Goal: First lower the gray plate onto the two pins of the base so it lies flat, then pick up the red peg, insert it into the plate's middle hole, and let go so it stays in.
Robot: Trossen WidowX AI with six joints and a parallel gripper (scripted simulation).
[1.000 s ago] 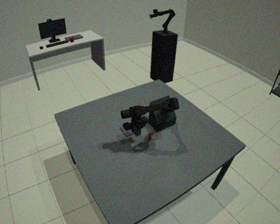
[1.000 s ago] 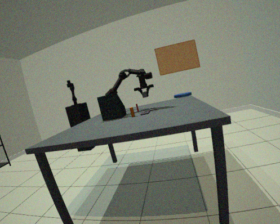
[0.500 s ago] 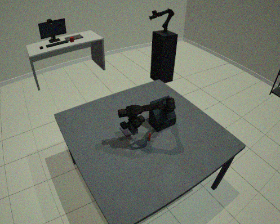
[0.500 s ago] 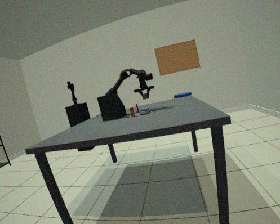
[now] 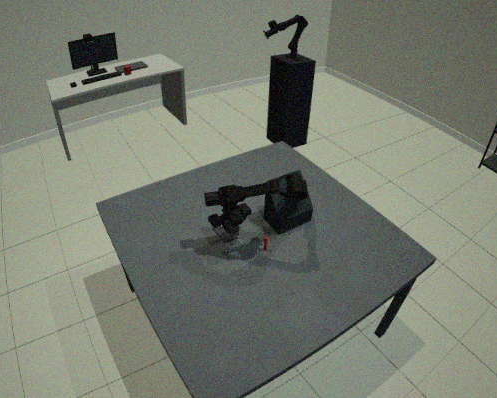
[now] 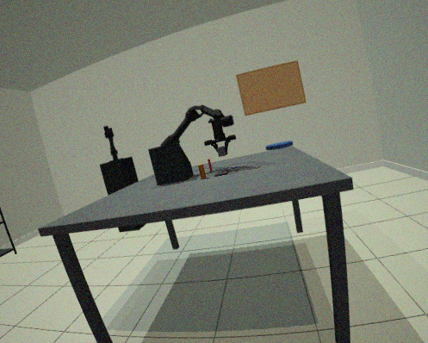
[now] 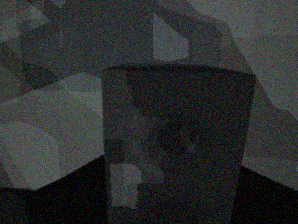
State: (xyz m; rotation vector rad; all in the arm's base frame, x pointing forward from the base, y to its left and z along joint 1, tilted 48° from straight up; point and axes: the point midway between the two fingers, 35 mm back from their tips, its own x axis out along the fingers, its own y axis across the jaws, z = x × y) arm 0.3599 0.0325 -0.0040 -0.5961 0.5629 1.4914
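Observation:
The gripper (image 5: 229,231) (image 6: 221,147) (image 7: 172,202) is shut on the gray plate (image 5: 224,234) (image 6: 222,152) (image 7: 210,165). The plate hangs above the table and fills the middle of the wrist view, its far edge running nearly level across. The red peg (image 5: 266,243) (image 6: 209,165) stands upright on the table, to the right of the gripper in the top view and to its lower left in the exterior view. A low dark shape near the peg in the exterior view may be the base, but shadows make this unclear. The two pins cannot be made out.
An orange cylinder (image 6: 201,171) stands upright near the peg and the arm's black pedestal (image 5: 288,212) (image 6: 170,165). A flat blue object (image 6: 279,146) shows at the far edge of the gray table (image 5: 283,310) (image 6: 261,187). Dark shadows of the arm lie across the table.

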